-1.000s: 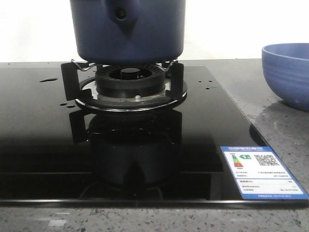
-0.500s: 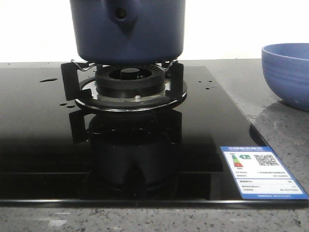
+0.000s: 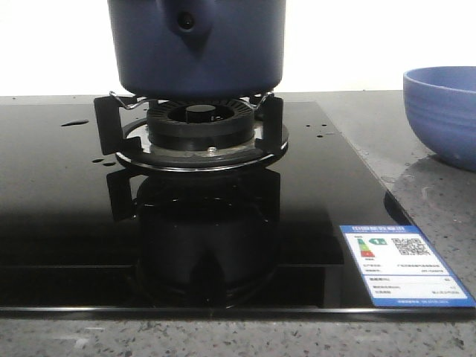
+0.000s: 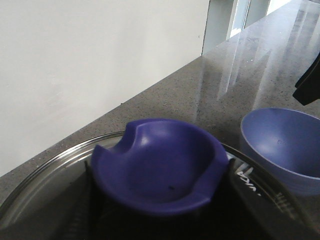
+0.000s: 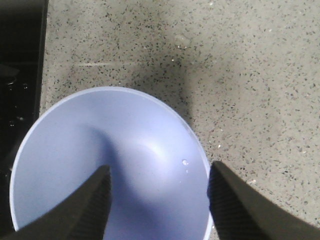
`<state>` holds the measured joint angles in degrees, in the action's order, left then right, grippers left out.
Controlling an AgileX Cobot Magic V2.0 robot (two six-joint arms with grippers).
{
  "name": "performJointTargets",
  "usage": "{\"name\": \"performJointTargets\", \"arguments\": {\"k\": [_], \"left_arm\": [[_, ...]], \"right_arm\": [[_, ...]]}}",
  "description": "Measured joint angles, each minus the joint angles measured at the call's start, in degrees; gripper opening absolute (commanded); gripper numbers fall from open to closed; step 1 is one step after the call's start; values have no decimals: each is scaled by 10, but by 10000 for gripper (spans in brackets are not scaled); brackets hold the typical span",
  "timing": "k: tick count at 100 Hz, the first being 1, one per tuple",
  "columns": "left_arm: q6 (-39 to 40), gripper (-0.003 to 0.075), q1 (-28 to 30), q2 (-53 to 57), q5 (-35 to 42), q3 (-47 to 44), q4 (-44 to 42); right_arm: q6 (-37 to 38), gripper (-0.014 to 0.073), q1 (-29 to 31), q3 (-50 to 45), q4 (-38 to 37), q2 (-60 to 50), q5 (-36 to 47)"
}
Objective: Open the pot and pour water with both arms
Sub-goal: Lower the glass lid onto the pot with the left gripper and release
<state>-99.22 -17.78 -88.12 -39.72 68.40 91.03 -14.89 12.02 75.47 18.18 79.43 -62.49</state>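
Note:
The dark navy pot stands on the burner stand, its stub handle socket facing me; its top is cut off in the front view. In the left wrist view, my left gripper has its dark fingers pressed against both sides of the blue cupped lid knob on the glass lid. My right gripper is open and empty, hovering over the light blue bowl. A small water drop sits inside the bowl. Neither gripper shows in the front view.
The black glass hob carries water drops at its back left and an energy sticker at its front right. The bowl stands on the speckled counter to the right of the hob, and also shows in the left wrist view.

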Motion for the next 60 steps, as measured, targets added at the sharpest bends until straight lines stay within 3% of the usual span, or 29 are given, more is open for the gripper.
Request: {"name": "performJointTargets", "arguments": {"k": [28,35,50,60], "left_arm": [[-1,351,0,-8,-8,0,4],[-1,391,0,-8,-9,0,3],[-1,551,0,-8,-9,1,3],[-1,568,0,-8,-9,1,5]], "right_arm": [[0,384,0,0,2,0,1],[0,384,0,0,2,0,1],[0,384,0,0,2,0,1],[0,384,0,0,2,0,1]]}}
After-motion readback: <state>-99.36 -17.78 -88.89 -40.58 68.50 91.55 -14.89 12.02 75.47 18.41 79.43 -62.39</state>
